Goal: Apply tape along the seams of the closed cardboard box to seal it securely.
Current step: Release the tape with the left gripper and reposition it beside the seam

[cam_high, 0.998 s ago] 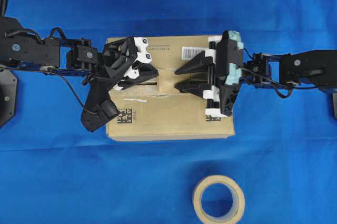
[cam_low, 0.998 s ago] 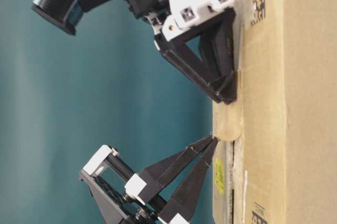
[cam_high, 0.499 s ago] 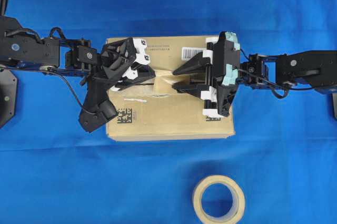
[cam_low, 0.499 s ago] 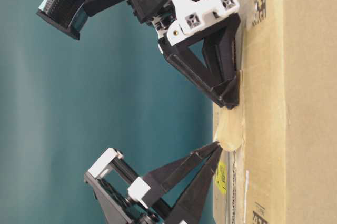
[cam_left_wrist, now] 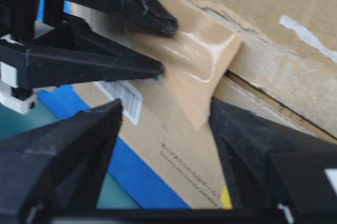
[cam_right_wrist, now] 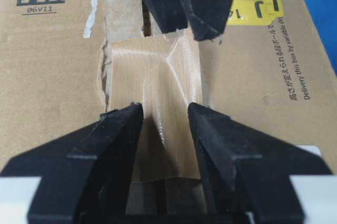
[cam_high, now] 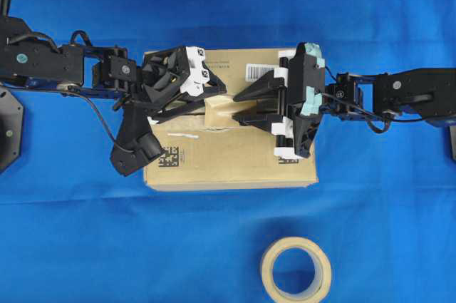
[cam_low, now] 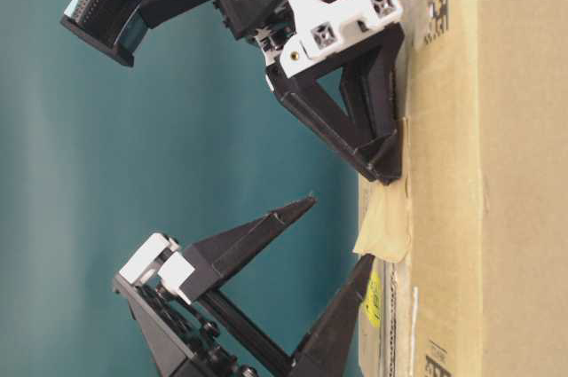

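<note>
Blue cloth covers the tabletop, box set near its middle.

Left claw [cam_high: 214, 103]: jaws spread wide, holding nothing. In the table-level view one finger [cam_low: 257, 233] stands off the box top and the other comes down to it beside the yellow sticker. Right claw [cam_high: 239, 108]: jaws also wide, empty, both tips pressed down on the far end of the tape [cam_right_wrist: 155, 110], one on each side of the strip's midline.

Tape lies on top of the box [cam_high: 228, 157], between the two claws, over the seam [cam_left_wrist: 274, 103]. Its long axis runs along the seam, pointing from one claw toward the other, parallel to the tabletop's long edges. The right-hand end looks stuck flat under the right tips. The left-hand end is not down: a corner peels up off the cardboard [cam_low: 382, 231], plain in the table-level and left wrist views.

Judgement: the coming move turns on that lifted end. It sits directly between and just ahead of the left fingers, so the left claw is nearer, and a press or wipe along the seam away from the right claw would lay it flat. The right claw serves as anchor meanwhile.

Risk: a crease already shows in the strip; careless pressing may fold it onto itself.

Tape roll [cam_high: 296, 269] lies apart, toward the near tabletop edge.
</note>
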`<state>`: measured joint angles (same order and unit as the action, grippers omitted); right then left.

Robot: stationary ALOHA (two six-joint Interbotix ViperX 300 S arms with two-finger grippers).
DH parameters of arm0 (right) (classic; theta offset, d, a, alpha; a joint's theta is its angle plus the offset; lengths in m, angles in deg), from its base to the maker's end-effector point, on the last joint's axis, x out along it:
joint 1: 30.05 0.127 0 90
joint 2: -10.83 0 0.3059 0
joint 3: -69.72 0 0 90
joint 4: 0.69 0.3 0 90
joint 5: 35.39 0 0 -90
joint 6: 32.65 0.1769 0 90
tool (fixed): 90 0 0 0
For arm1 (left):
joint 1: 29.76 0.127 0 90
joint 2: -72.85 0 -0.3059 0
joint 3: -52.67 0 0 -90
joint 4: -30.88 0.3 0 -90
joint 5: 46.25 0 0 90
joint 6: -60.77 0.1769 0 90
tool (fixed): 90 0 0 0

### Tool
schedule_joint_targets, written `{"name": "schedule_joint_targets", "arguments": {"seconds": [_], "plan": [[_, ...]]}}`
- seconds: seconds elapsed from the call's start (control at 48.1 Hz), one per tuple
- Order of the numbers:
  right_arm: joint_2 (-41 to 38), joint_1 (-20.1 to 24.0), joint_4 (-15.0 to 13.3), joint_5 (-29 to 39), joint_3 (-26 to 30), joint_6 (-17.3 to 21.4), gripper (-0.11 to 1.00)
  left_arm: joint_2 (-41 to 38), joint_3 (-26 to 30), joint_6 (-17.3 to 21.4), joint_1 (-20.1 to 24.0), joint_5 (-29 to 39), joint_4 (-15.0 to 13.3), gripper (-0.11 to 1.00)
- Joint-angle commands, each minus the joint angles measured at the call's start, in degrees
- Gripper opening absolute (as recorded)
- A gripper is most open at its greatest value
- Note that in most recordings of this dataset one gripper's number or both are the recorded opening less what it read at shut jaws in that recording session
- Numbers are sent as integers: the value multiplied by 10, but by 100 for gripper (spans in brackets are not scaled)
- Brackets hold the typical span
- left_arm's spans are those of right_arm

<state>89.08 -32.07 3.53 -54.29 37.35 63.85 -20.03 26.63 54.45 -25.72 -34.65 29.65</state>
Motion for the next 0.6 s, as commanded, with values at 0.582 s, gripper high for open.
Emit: {"name": "schedule_joint_targets", "arguments": {"seconds": [0.582], "plan": [[6, 3, 2, -1, 3, 0, 50, 6, 59, -9, -1, 151, 1, 64]]}}
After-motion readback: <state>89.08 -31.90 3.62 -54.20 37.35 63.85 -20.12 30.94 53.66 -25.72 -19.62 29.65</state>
